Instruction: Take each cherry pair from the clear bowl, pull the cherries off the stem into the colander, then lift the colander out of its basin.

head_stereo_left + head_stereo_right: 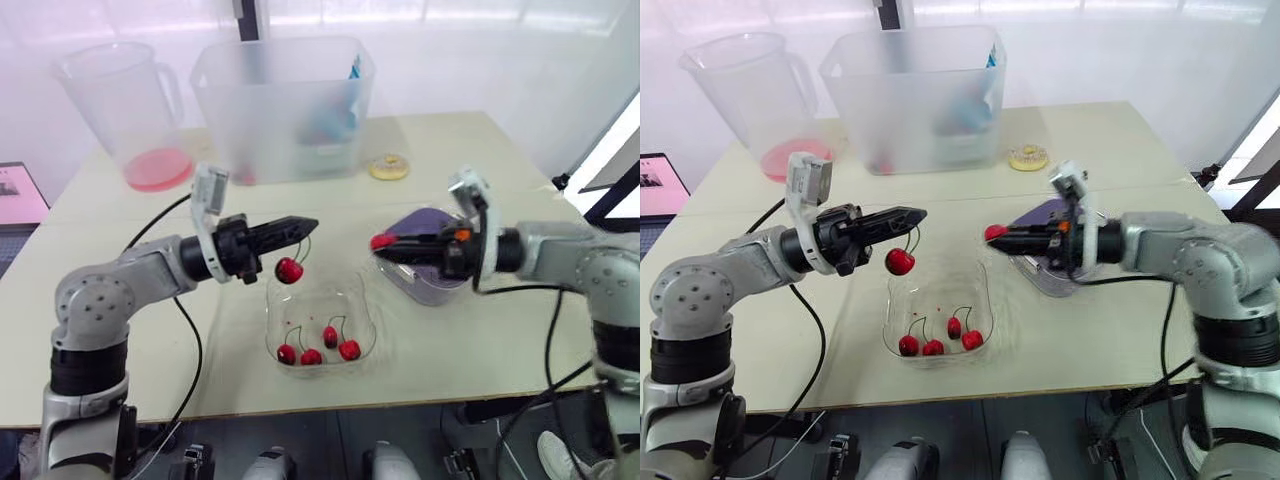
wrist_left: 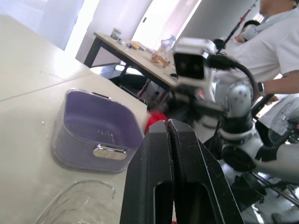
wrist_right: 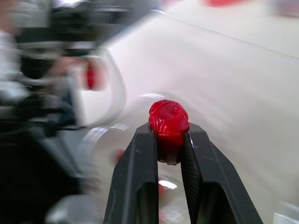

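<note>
Left eye view has the 2 arms pointing at each other along a left-to-right line above the pale surface, tips apart with a gap between them. The left gripper is pinched together on a thin stem, and 1 cherry hangs below it over the far left rim of the clear bowl, where 4 more cherries lie on the bottom. The right gripper is clamped on a loose cherry by its sides, so this pair looks already pulled in 2. What the next move turns on is the purple colander, seated in its basin: it lies just beside and below the right gripper's tip, on the robot's right of it, under that arm's wrist, so the tip seems to sit near the colander's left edge and may need to draw back a little before letting go. The right arm is far nearer; the hanging cherry is well apart from the colander, with the bowl between. Farther back on the surface stand a clear pitcher, a large translucent tub and a small yellow ring. Left wrist view shows a person in a white shirt and another table beyond.
</note>
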`<control>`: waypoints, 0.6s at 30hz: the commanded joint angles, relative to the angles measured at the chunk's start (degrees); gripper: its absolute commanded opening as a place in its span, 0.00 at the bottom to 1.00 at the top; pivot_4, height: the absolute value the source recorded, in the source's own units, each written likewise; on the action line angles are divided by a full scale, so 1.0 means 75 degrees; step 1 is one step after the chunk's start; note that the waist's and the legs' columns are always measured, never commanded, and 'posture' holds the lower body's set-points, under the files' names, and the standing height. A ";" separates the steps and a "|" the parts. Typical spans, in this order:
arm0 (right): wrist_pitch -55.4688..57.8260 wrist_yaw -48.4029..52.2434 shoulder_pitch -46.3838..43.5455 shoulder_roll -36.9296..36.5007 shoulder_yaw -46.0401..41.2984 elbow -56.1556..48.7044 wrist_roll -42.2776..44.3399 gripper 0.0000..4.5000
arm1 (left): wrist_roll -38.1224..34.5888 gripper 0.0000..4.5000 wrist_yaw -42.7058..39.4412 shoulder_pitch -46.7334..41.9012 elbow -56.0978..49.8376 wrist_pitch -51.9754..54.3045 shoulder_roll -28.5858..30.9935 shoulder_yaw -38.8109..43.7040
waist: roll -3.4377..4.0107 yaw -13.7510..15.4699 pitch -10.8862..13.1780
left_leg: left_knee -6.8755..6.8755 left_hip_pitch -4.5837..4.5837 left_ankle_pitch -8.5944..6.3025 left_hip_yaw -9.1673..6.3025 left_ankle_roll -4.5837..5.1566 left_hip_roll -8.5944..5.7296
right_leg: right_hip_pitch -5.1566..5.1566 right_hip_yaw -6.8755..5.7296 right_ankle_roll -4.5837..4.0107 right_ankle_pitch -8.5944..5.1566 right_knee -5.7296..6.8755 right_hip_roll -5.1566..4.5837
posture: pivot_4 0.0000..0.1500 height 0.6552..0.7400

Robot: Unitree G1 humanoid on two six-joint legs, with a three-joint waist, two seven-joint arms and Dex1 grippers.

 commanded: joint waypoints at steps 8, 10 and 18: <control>-0.2972 0.0880 -0.0540 -0.0576 0.2021 0.2639 -0.3777 0.10 | 0.0032 0.00 -0.0367 -0.0043 0.0023 -0.0237 0.0316 0.0269 | -0.0005 -0.0042 -0.0003 | -0.0005 0.0003 0.0000 0.0045 0.0000 0.0010 | -0.0007 0.0002 0.0001 0.0000 -0.0001 0.0004 | 1.00 1.00; -0.3129 0.1017 -0.0617 -0.0298 0.2177 0.2868 -0.3986 0.10 | 0.0055 0.00 -0.0375 -0.0057 0.0034 -0.0256 0.0316 0.0267 | -0.0005 -0.0036 -0.0003 | -0.0006 0.0001 0.0000 0.0046 0.0000 0.0010 | -0.0010 0.0003 0.0001 0.0000 -0.0002 0.0003 | 1.00 1.00; -0.3152 0.1387 -0.0700 -0.0077 0.2071 0.2884 -0.4382 0.68 | 0.0031 0.00 -0.0261 0.0022 -0.0086 -0.0279 0.0320 0.0314 | -0.0005 0.0013 -0.0003 | -0.0001 -0.0001 0.0000 0.0015 0.0000 0.0004 | -0.0006 0.0004 0.0001 0.0001 -0.0006 -0.0001 | 1.00 1.00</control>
